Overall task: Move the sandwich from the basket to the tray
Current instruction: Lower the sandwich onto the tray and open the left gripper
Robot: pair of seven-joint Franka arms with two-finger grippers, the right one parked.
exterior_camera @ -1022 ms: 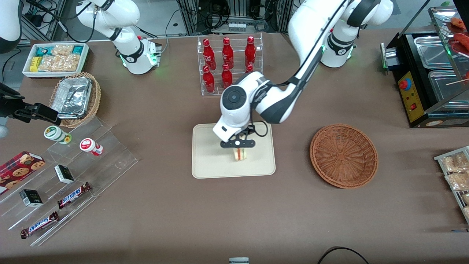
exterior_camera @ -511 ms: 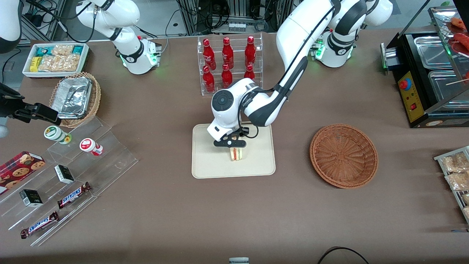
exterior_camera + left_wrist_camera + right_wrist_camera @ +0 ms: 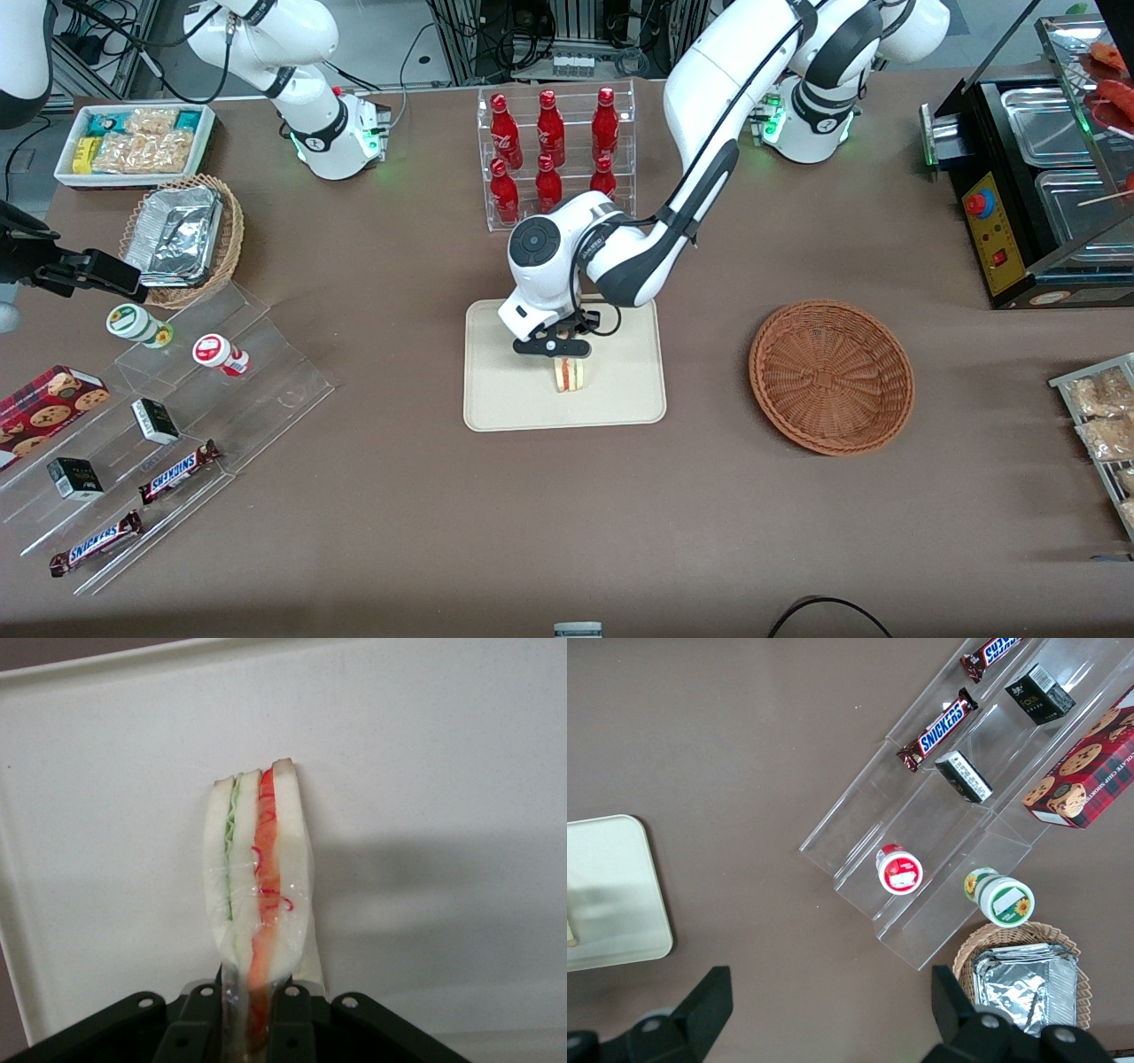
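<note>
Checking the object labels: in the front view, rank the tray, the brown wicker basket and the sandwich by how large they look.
1. tray, largest.
2. basket, somewhat smaller.
3. sandwich, by far the smallest, held over the tray by the pincer.

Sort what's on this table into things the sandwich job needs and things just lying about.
Job: sandwich, clamped in the gripper over the tray; basket.

Lying about: red bottles, Snickers bars, cookie box, foil trays.
</note>
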